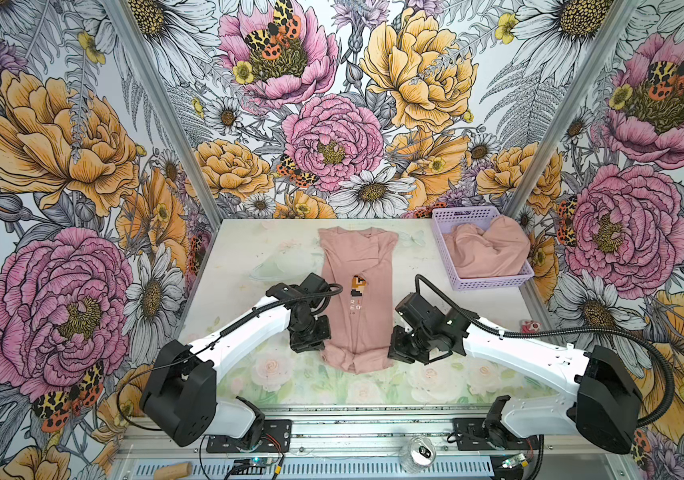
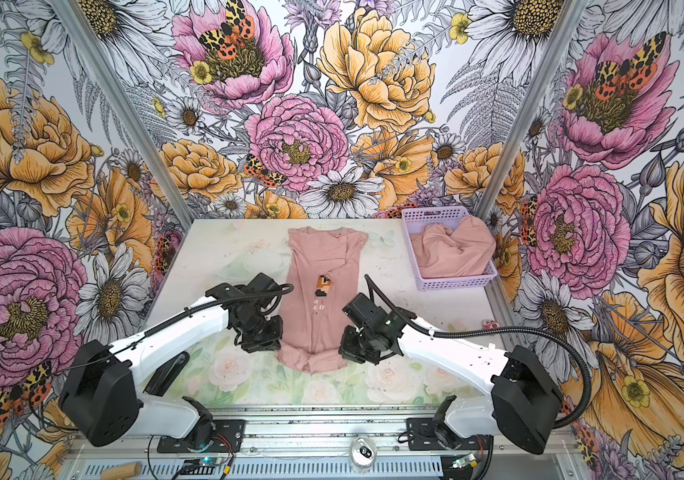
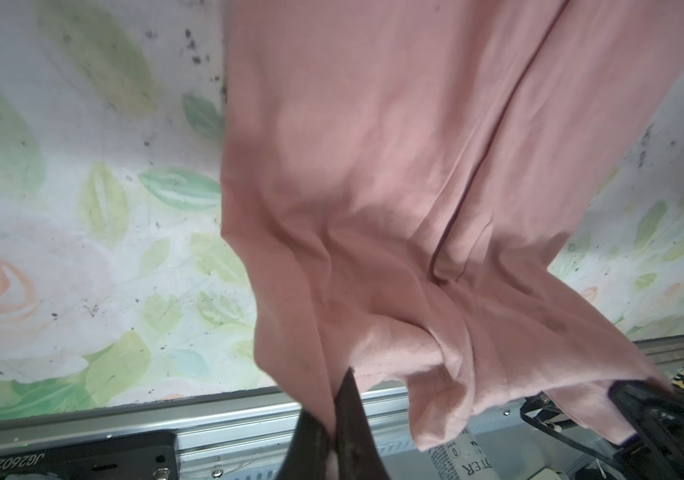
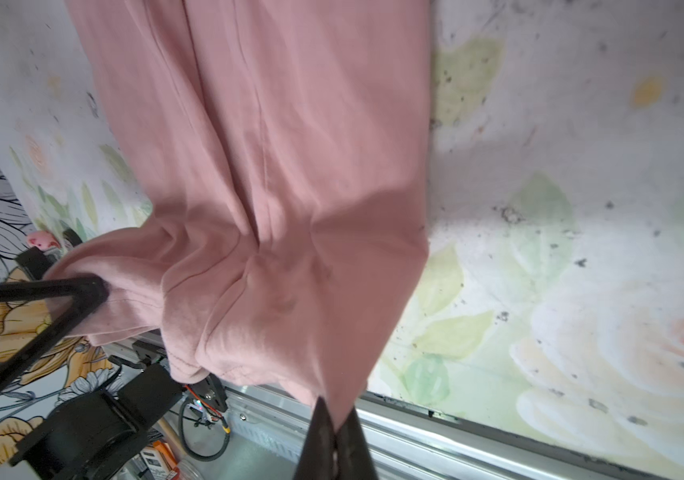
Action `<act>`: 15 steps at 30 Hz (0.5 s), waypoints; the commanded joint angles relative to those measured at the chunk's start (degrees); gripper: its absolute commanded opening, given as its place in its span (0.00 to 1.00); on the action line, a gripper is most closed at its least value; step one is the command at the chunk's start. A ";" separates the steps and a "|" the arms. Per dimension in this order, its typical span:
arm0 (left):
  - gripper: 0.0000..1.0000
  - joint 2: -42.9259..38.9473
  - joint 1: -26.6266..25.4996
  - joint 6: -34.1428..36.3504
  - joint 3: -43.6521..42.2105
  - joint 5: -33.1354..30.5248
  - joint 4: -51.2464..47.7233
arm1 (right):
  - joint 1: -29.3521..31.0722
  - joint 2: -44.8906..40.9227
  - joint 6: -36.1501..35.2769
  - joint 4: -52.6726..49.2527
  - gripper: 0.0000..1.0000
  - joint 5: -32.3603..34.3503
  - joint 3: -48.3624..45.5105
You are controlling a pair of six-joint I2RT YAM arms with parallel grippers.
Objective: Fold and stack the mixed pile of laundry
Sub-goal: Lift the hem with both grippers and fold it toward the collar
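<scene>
Both top views: high, angled down over table, nearly identical. Wrist views: close, along fingers, sharing T-shirt hem.

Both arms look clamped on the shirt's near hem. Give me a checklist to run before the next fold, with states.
1. Left gripper shut on T-shirt hem corner: ok.
2. Right gripper shut on the other hem corner: ok.
3. Sleeves folded inward, body narrow: ok.
4. Hem flat between grips: not ok, it bunches.
5. Collar end lying flat on the table: ok.
6. Basket with the remaining pink cloth clear of the fold path: ok.
</scene>
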 commanded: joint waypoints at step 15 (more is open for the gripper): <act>0.00 25.08 10.07 15.36 29.26 1.92 -2.13 | -18.11 18.27 -17.99 -2.07 0.00 -7.53 19.47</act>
